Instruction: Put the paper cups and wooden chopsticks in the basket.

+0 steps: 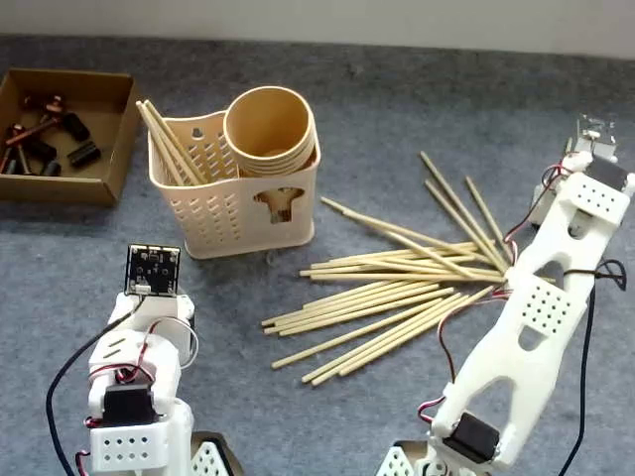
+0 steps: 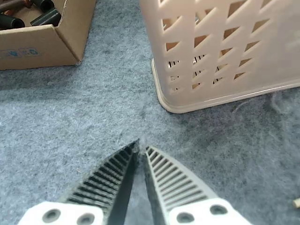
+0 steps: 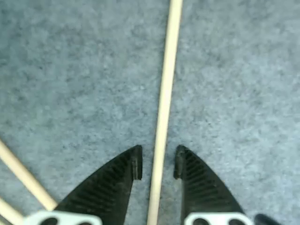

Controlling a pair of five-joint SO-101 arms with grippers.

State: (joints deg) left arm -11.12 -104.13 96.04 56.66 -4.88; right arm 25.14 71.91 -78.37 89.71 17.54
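Wooden chopsticks (image 1: pixel 397 297) lie fanned on grey felt (image 1: pixel 397 99) at centre-right. A few stand in the beige basket (image 1: pixel 233 223), upper centre, beside the stacked paper cups (image 1: pixel 270 129). Right gripper (image 3: pixel 157 161) fingers are narrowly parted, straddling one chopstick (image 3: pixel 165 93) without clamping it. Left gripper (image 2: pixel 141 149) fingers are pressed together, empty, near the basket.

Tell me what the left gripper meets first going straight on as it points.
Likely the basket, at its near bottom corner, ahead of the left gripper; if the tilt is steep, the carpet first. Depth is unclear.
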